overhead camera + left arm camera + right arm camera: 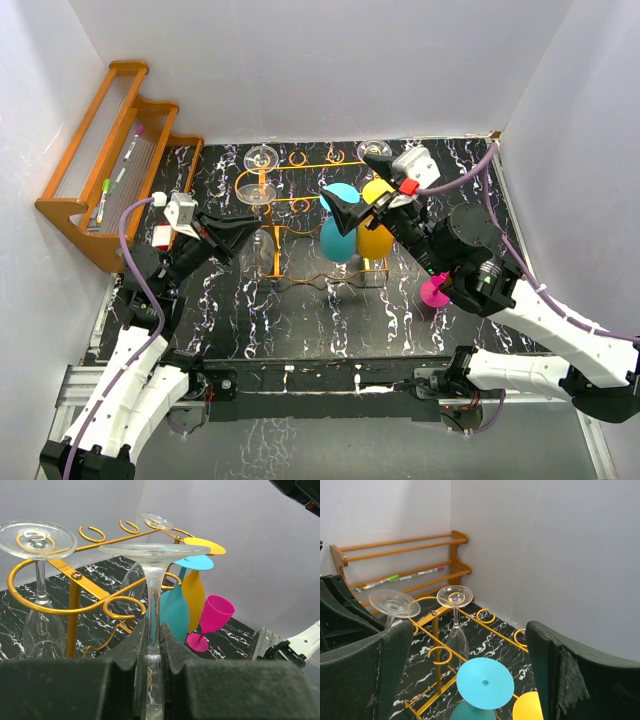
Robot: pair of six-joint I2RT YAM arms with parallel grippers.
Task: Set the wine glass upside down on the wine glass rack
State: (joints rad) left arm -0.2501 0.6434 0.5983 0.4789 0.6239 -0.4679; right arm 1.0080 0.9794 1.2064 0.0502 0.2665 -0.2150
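Note:
A clear wine glass (155,553) is held upside down, foot up, with my left gripper (153,630) shut on its stem. Its foot (258,193) is level with the top rail of the orange wire wine glass rack (320,165), at the rack's left end. The stem stands just right of a ring loop (125,607); I cannot tell if they touch. Other clear glasses (37,539) (372,150) hang in the rack. My right gripper (365,205) is open above the rack's middle, its fingers (580,675) wide either side of a cyan glass foot (485,682).
A cyan glass (338,235) and a yellow glass (375,235) hang inverted in the rack. A pink glass (435,292) stands upright on the marble mat, right of the rack. A stepped wooden shelf (110,170) with pens lines the back left wall.

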